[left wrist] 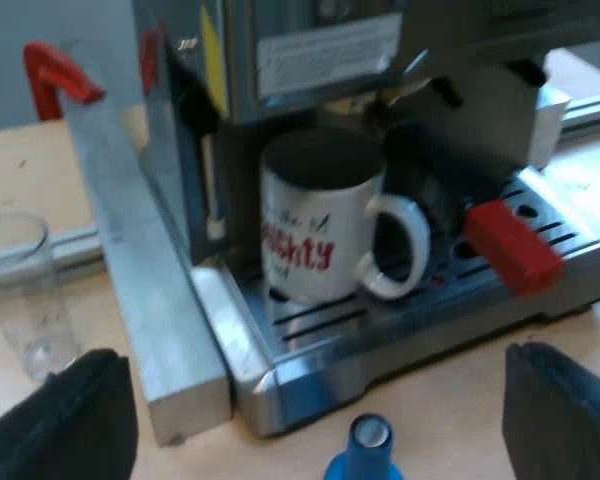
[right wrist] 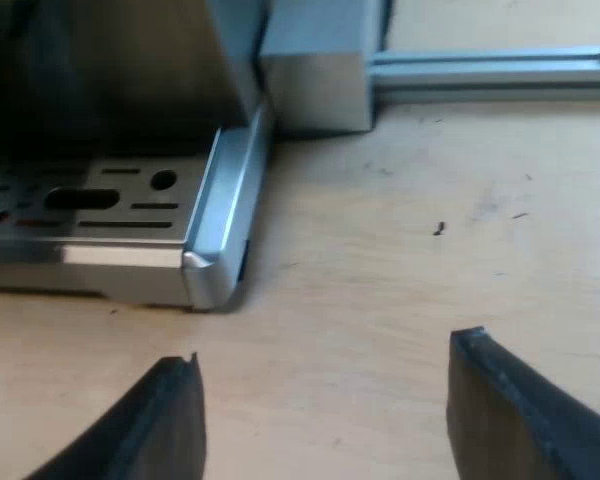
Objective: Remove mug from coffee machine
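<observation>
My left gripper [left wrist: 320,425] gapes wide, empty, facing the mug [left wrist: 315,225] on the drip tray [left wrist: 320,355]. Step: approach. Next: advance over blue tamper [left wrist: 368,450], clamp mug body, lift out. My right gripper [right wrist: 330,420] open, idle beside tray corner

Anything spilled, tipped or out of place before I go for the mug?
Nothing stands out. The mug stands upright on the drip tray, no spill visible. The measuring glass and blue tamper are upright on the table. Only a few dark specks lie on the table near the tray's corner.
</observation>
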